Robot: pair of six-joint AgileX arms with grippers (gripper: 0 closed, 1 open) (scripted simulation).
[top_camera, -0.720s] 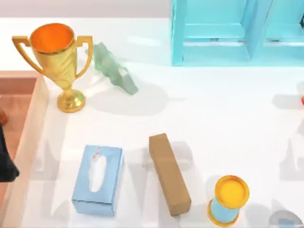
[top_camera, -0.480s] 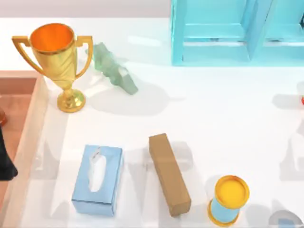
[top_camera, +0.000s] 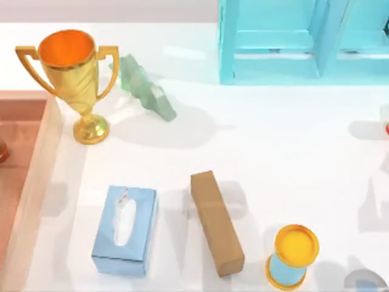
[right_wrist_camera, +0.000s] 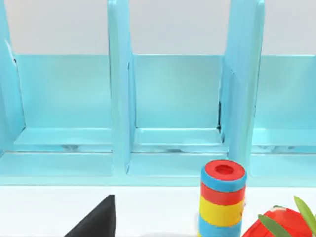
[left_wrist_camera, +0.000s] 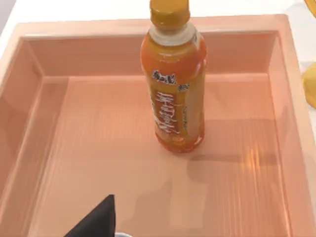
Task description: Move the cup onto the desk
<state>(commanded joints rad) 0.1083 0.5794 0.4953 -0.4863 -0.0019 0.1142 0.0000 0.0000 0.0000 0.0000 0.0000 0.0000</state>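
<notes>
The cup [top_camera: 293, 255] is light blue with a yellow-orange top and a yellow base rim. It stands upright on the white desk [top_camera: 273, 140] near the front edge, right of centre, with nothing touching it. A dark part of my left gripper [left_wrist_camera: 96, 222] hangs over the orange tray [left_wrist_camera: 276, 123], near an orange drink bottle [left_wrist_camera: 174, 84]. A dark part of my right gripper [right_wrist_camera: 96, 222] faces the teal shelf [right_wrist_camera: 173, 98], well away from the cup.
A brown box [top_camera: 216, 222] lies left of the cup, and a blue tissue box [top_camera: 124, 230] lies farther left. A gold trophy [top_camera: 73, 79] and a green figure [top_camera: 146, 88] stand at the back left. A striped ring stack [right_wrist_camera: 222, 197] stands before the shelf.
The dark shape of my left arm at the top view's left edge has slid out of that view. The cup and the other objects have not moved.
</notes>
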